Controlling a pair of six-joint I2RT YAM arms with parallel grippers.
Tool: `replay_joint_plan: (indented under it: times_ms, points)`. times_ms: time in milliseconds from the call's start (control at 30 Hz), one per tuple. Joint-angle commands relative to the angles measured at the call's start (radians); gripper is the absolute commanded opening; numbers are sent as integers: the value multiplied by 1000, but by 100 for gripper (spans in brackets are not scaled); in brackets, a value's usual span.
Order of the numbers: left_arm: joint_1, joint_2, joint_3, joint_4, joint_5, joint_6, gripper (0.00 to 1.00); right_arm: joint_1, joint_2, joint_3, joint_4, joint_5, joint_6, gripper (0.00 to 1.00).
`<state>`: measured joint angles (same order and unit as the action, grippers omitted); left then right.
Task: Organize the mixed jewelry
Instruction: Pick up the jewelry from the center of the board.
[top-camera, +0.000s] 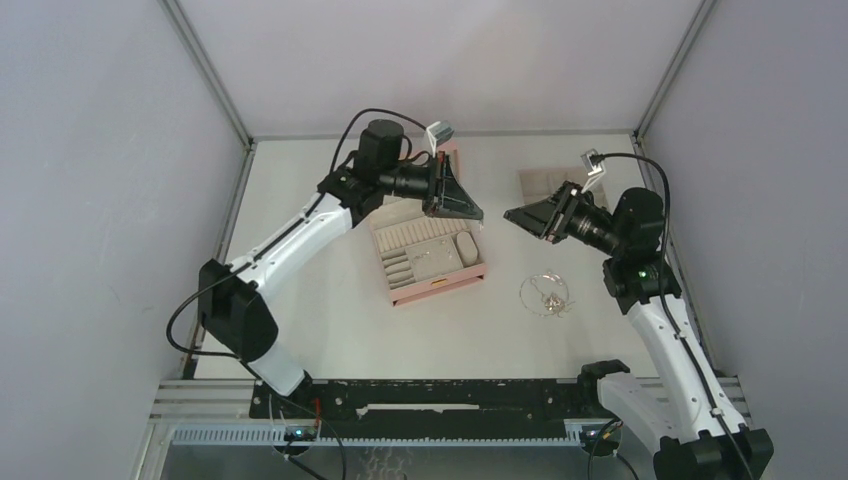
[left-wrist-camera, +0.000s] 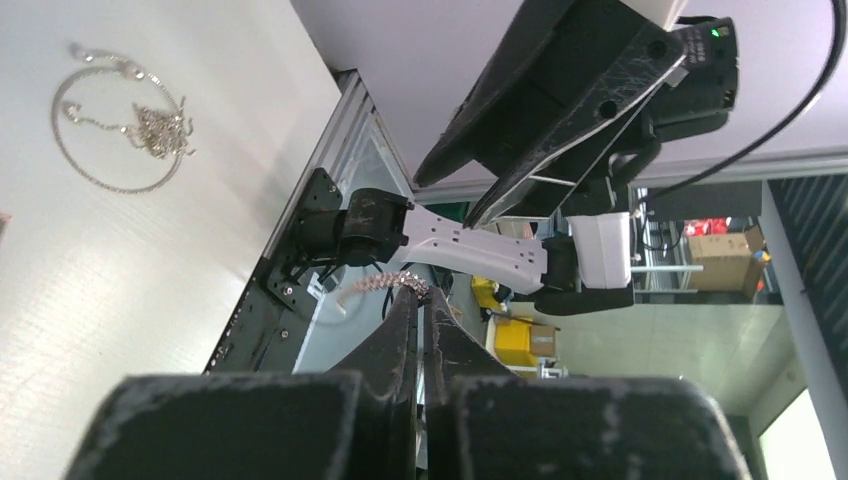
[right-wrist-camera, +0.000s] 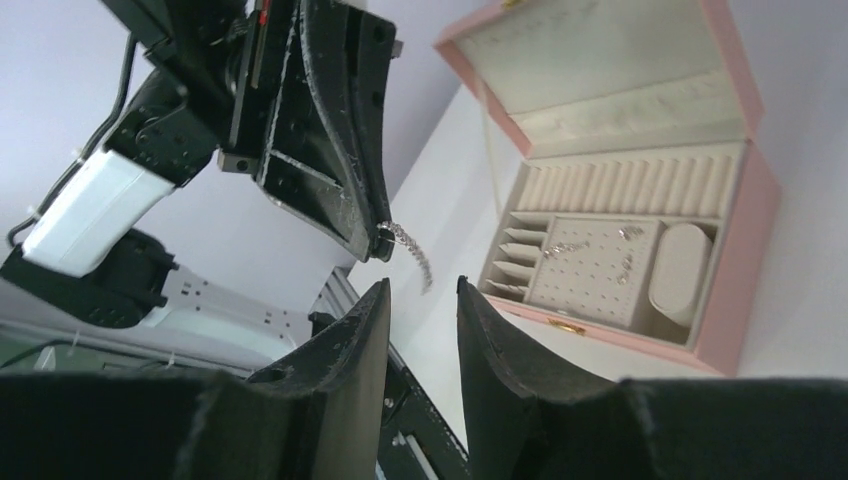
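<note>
My left gripper is raised over the open pink box and shut on a short sparkly silver chain piece, which hangs from its tips. The piece also shows in the right wrist view, dangling just above my right gripper. My right gripper is open and empty, its tips facing the left gripper a short way apart. A thin looped necklace with small silver bits lies on the table near the right arm; it also shows in the left wrist view.
The pink box has ring rolls, small slots and a perforated panel with a few silver earrings. A flat beige compartment tray lies at the back right. Grey walls enclose the table.
</note>
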<state>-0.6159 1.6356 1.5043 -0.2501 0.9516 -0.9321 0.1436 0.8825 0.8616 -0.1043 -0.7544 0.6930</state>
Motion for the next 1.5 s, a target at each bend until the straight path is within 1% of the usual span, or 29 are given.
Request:
replay_joint_plan:
  times_ms: [0, 133, 267, 367, 433, 500, 700, 800, 867, 1000, 1067, 1200, 1300, 1467]
  points:
    - [-4, -66, 62, 30, 78, 75, 0, -8, -5, 40, 166, -132, 28, 39]
    - [-5, -82, 71, 38, 103, 102, 0, -10, 35, 40, 331, -233, 187, 40]
    - [-5, -102, 65, 58, 109, 125, 0, -14, 62, 39, 413, -261, 284, 39]
    - [-4, -108, 60, 74, 106, 119, 0, -15, 102, 36, 519, -306, 396, 38]
    - [-4, -105, 58, 80, 102, 107, 0, -14, 120, 7, 619, -310, 487, 39]
    - [-3, -104, 53, 86, 92, 99, 0, -13, 133, -15, 681, -311, 547, 40]
    - [5, -101, 37, 79, 49, 77, 0, -13, 147, -36, 701, -338, 606, 42]
    - [11, -90, 18, 76, 23, 43, 0, -1, 155, -37, 619, -341, 590, 43]
    - [12, -87, 7, 78, 22, 34, 0, 11, 157, -55, 605, -331, 600, 43]
    - [12, -89, -11, 78, 17, 32, 0, 24, 160, -126, 722, -302, 714, 45]
    - [12, -90, -12, 78, 8, 31, 0, 34, 163, -146, 754, -290, 743, 46]
    - [12, -83, -8, 78, 5, 26, 0, 66, 177, -151, 764, -265, 761, 49]
    - [12, -78, -4, 81, 7, 24, 0, 84, 204, -154, 818, -249, 799, 49]
    - [12, -73, 5, 88, 8, 19, 0, 88, 267, -164, 955, -234, 891, 49]
